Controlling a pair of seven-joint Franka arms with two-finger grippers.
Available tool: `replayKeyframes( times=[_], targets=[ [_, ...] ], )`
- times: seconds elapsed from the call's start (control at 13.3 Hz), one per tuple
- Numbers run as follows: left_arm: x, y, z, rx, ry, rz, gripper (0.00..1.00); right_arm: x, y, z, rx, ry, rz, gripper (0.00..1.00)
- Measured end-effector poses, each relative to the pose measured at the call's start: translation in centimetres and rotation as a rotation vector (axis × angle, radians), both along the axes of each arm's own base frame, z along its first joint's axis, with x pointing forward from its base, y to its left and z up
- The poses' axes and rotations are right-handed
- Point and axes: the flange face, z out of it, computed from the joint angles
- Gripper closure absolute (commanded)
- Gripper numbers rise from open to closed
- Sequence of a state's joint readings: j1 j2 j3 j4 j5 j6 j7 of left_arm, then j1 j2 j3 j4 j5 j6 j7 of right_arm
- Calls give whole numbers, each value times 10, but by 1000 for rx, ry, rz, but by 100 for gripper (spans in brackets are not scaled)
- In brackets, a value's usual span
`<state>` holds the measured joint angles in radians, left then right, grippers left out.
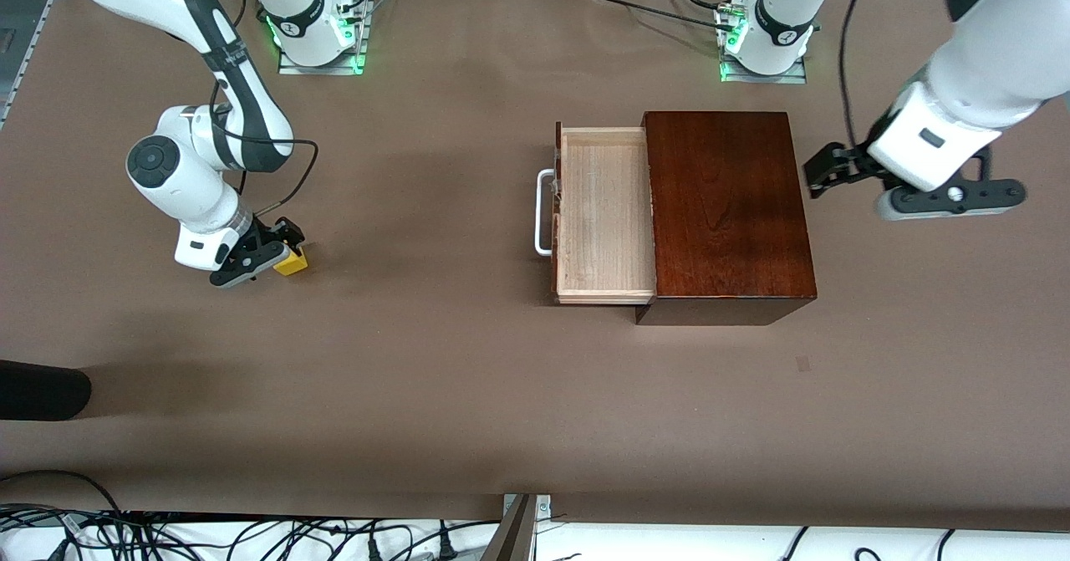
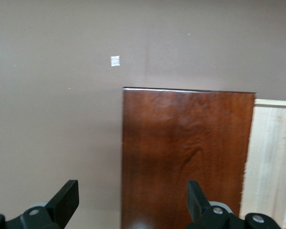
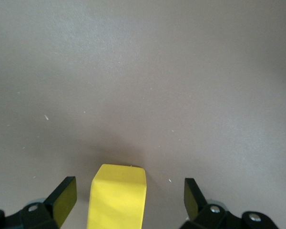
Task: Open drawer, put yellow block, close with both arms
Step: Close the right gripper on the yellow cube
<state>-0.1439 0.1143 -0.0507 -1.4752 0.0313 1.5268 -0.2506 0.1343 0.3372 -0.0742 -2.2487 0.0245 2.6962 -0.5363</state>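
Nearest the front camera lies the mahogany box, its drawer pulled out toward the right arm's end of the table, pale tray bare, white handle leading; well apart from the box, toward that same end, the yellow block sits on the brown table; the right gripper is down around it, fingers spread wide on either side, not clamped; the left gripper hangs just beside the box at the left arm's end, its jaws apart and holding nothing.
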Motion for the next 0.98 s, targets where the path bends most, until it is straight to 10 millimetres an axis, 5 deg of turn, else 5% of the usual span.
replayKeyframes(
  times=[0.38,0.68,0.75,0.98],
  targets=[
    [-11,53,-2,-3,21,-39,0,-5,-1,-23,-8,11,33,0],
    [-19,66,1,-57,23,-18,0,-9,-1,-30,-10,25,42,3],
    [-20,68,3,-69,21,-13,0,-10,-1,-31,-11,27,43,13],
    [-20,70,5,-75,18,-10,0,-11,-2,-36,-12,37,46,67]
  ],
)
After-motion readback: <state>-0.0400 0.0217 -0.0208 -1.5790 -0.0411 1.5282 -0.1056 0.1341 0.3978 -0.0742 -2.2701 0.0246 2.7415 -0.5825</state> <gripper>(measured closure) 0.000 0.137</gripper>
